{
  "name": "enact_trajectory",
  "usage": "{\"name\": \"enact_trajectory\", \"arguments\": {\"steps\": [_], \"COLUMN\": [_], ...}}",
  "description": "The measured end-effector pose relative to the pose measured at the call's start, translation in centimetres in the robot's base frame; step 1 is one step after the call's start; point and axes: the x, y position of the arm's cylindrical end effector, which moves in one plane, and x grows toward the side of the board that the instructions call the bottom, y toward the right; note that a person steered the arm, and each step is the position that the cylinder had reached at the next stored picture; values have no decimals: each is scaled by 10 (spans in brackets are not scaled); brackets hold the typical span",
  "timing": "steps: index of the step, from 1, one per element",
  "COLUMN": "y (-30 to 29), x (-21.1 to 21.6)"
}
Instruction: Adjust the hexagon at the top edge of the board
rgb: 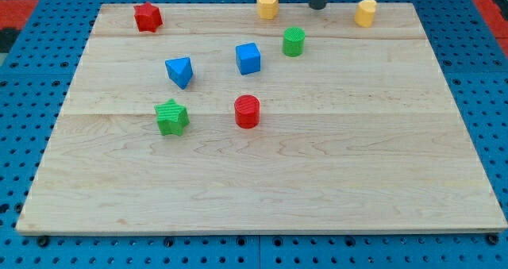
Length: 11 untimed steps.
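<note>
My tip (318,7) sat at worktop (262,182) top edge, between yellow hexagon (267,5) on view's left and yellow heart (366,13) on view's right, about midway, touching neither. No hand on this arm, only dark rod, so nothing open or closed. Red star (148,17) at top-left corner. Green cylinder (294,41) just below tip. Blue cube (248,58), blue triangular block (180,71), green star (171,117), red cylinder (247,111) clustered mid-board.

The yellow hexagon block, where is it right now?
The yellow hexagon block sits at the view's top edge of the wooden board, left of my tip and up-left of the green cylinder block.
</note>
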Motion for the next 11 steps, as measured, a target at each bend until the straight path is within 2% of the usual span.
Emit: {"name": "enact_trajectory", "arguments": {"steps": [1,2,3,4,5,6,7,8,9,10,11], "y": [-72,-125,-159,-160,-148,-75,-67,-38,-41,-143,-260], "x": [20,85,35,0,1,43,76,1,0,26,88]}}
